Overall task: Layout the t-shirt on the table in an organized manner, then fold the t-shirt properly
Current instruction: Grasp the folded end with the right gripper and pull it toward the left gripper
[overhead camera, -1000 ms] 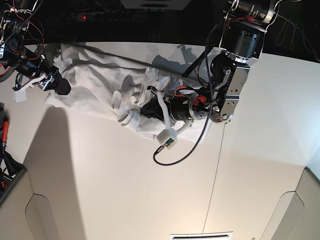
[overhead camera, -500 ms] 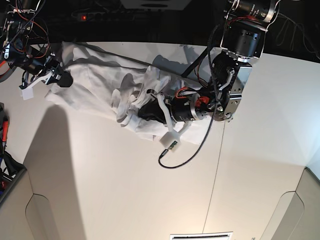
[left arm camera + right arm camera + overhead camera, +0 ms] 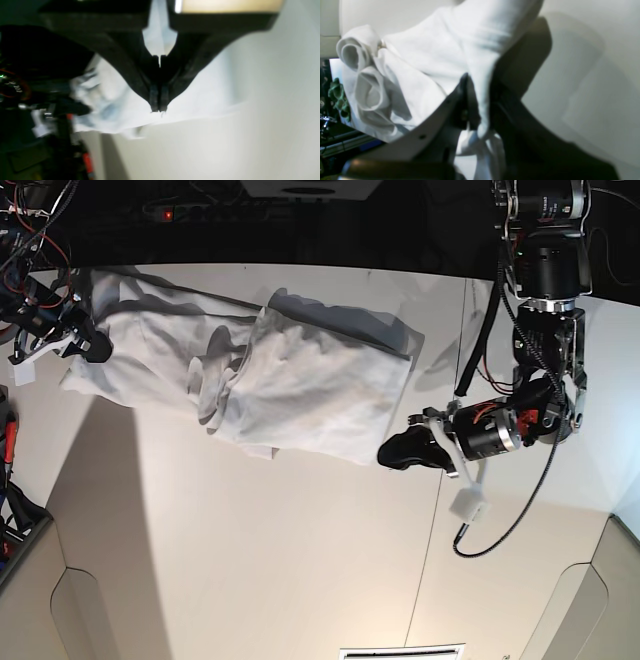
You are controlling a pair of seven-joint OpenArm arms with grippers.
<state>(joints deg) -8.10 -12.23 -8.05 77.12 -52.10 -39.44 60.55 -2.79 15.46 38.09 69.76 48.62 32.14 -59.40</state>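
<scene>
stretching wrinkled soft white t-shirt [image 3: 300,385] across smooth matte table [image 3: 250,560]

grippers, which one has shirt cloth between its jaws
The right gripper: a fold of the t-shirt runs between its jaws. The left gripper is shut at the shirt's edge, whether it pinches cloth is unclear.

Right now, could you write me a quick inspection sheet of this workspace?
Surface: white table with a thin dark seam.
Job's things: white t-shirt stretched out between the arms, wrinkled, bunched in the middle.
Clutter: nothing seen.
Grippers: right gripper shut on the t-shirt; left gripper shut at the shirt's edge, whether it pinches cloth is unclear.
Cables: black cable looping under the left arm.
Surroundings: dark background, wiring at the far side.
</scene>
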